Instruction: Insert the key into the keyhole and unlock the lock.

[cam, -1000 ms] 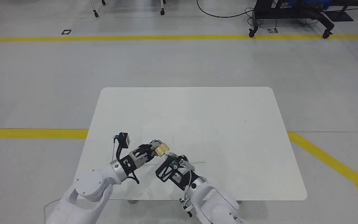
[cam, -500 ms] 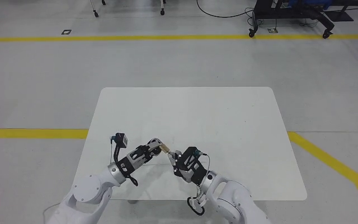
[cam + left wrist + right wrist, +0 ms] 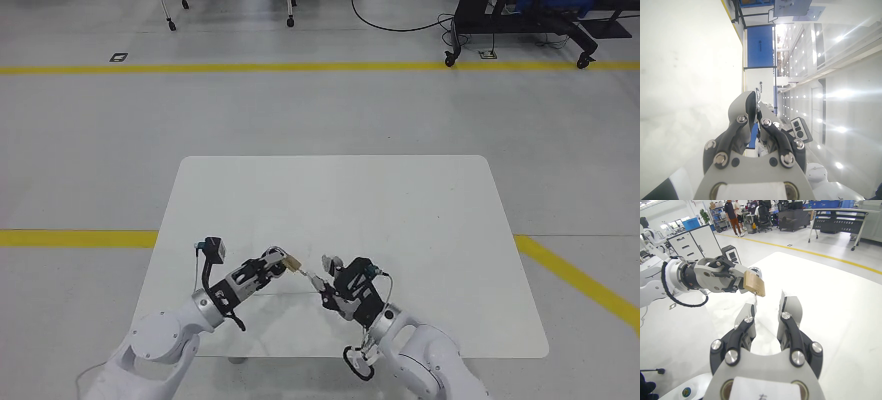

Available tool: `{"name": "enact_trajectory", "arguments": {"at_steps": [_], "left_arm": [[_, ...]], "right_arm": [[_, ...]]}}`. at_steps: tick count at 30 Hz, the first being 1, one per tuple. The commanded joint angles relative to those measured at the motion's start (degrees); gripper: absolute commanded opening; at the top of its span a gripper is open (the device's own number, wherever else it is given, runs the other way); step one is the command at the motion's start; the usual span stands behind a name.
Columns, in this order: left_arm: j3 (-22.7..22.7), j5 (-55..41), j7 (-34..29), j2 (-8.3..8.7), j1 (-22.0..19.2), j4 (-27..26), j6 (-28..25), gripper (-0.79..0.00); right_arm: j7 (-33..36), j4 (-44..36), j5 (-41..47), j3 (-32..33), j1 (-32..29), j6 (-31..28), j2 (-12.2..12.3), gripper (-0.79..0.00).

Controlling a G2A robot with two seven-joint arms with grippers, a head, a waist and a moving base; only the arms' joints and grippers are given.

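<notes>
Firstly, right gripper [image 3: 768, 303]: partly open and still opening, clasps nothing. Hovers well above table [image 3: 829, 294], just beside and below key [image 3: 755, 298], with one finger [image 3: 749, 313] close to it; cannot tell whether touching.

Secondly, left gripper [image 3: 738, 281]: clamped onto padlock [image 3: 754, 286] at its shackle end. Holds it aloft over near part of table, with keyhole [image 3: 755, 292] end turned toward right gripper.

Thirdly, key: small, silvery, thin. Hangs from keyhole in brass body, apparently seated already. Shackle [image 3: 758, 273] looks closed, so lock judged not yet opened.

Handling, as judged:
- Padlock: solid metal, rigid, dense for its bulk, smooth-sided. Likely to pivot in grasp when twisted, so calls for firm counter-hold from left gripper during turn.
- Key: light, stiff, flat, slick, and a narrow target. Best pinched across flat head, pads square to both faces, then rotated about blade axis.
- Hazards: off-centre pinch, liable to squirt key out or tilt it in keyhole. Sideways levering, liable to bind or bend blade. Loose hold, liable to slip round head without turning it.
</notes>
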Motion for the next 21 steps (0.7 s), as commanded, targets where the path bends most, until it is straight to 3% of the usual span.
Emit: {"name": "enact_trajectory", "arguments": {"at_steps": [1, 12, 21], "left_arm": [[0.51, 2.93, 1.55, -0.03, -0.16, -0.49, 1.69, -0.785], [3.88, 11.16, 5.50, -0.60, -1.80, -1.32, 6.19, -0.785], [13.39, 18.55, 6.81, -2.98, -13.86, 7.97, 13.21, -0.785]], "right_arm": [[-1.18, -1.94, -4.74, -0.38, -1.66, 2.25, 0.17, 0.000], [-5.36, -7.36, -19.66, -4.24, -7.07, 9.18, 0.62, 0.000], [-5.36, -7.36, -19.66, -4.24, -7.07, 9.18, 0.62, 0.000]]}}
